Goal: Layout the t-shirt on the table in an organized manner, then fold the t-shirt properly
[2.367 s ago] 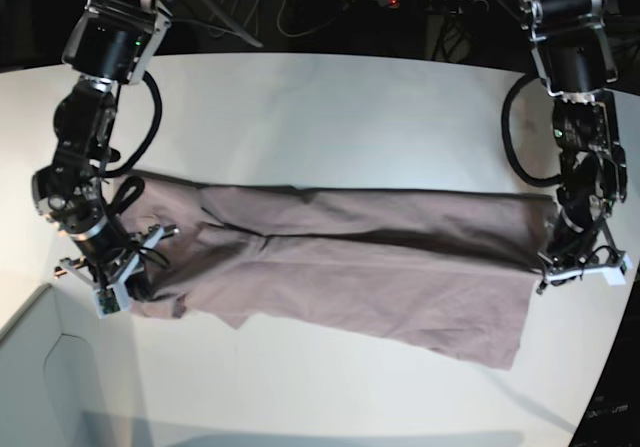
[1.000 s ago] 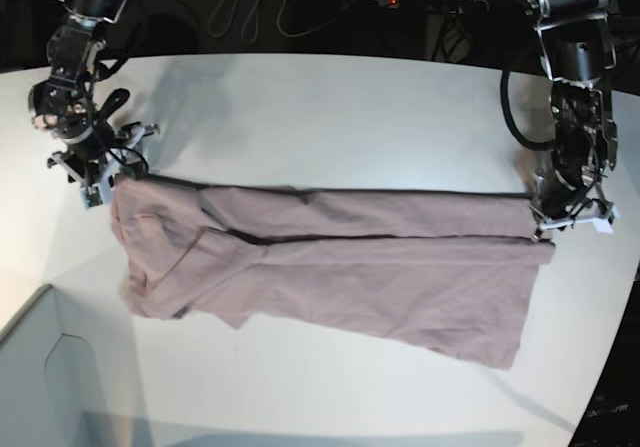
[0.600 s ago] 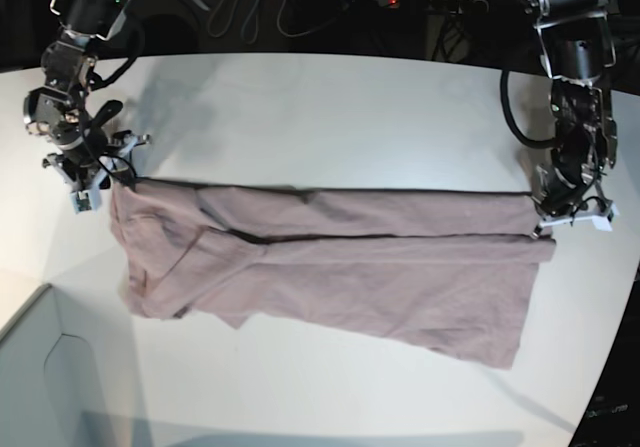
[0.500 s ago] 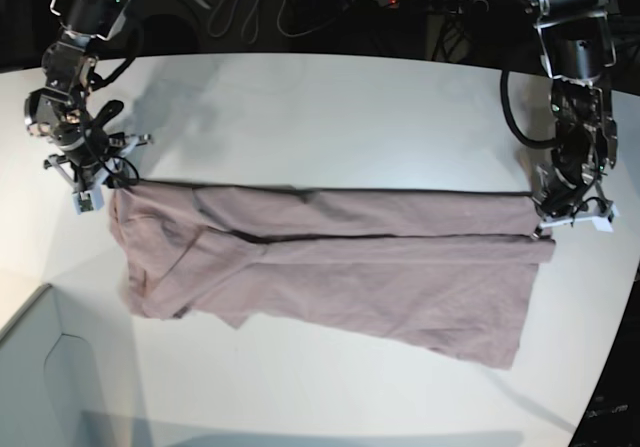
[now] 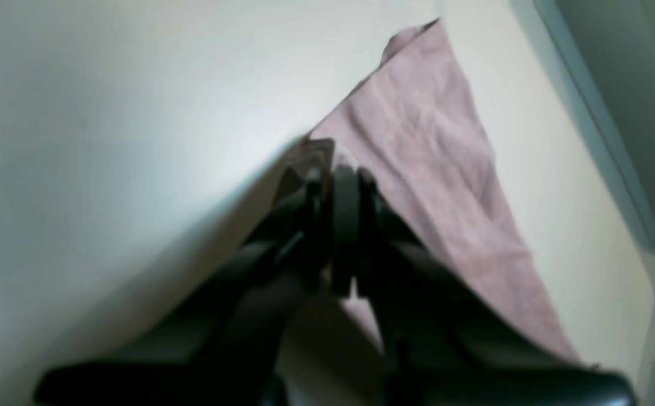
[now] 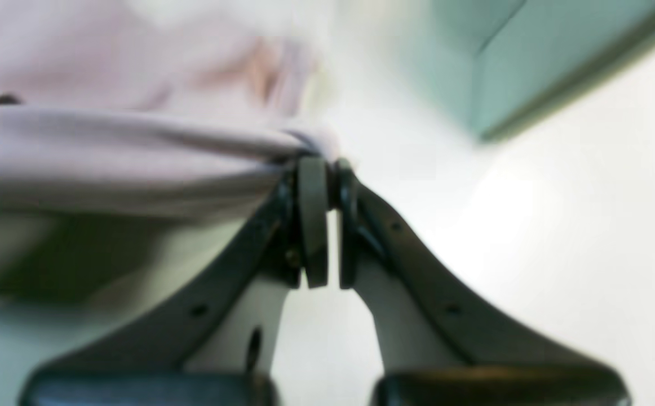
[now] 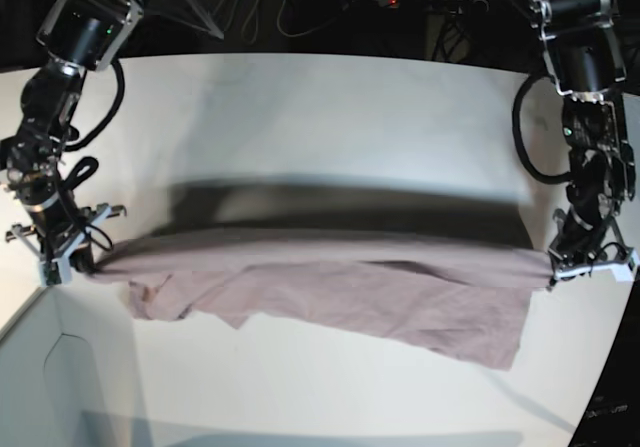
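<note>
**Thin corner pinches carry a stretched fold**

The left gripper (image 5: pixel 333 169) is clamped on a corner of the t-shirt (image 7: pixel 330 287), a small tab of mauve cloth showing just past its closed tips. The right gripper (image 6: pixel 324 166) is likewise pinched tight on a rolled edge of the fabric, which runs away to one side of its tips. In the base view the shirt's upper edge hangs taut between the two grippers, lifted off the tabletop (image 7: pixel 320 117) and casting a dark shadow behind it, while the lower part trails on the surface below and between them.

The risk is in how little cloth each gripper holds. If the two move apart any further, the taut edge could pull free of one pinch and drop in a heap. If one travels faster than the other, the fold would probably land skewed. The trailing hem may also drag and bunch under the lifted layer. Beyond the right gripper stands a pale box corner (image 7: pixel 60 367), which a low sweep could catch.
</note>
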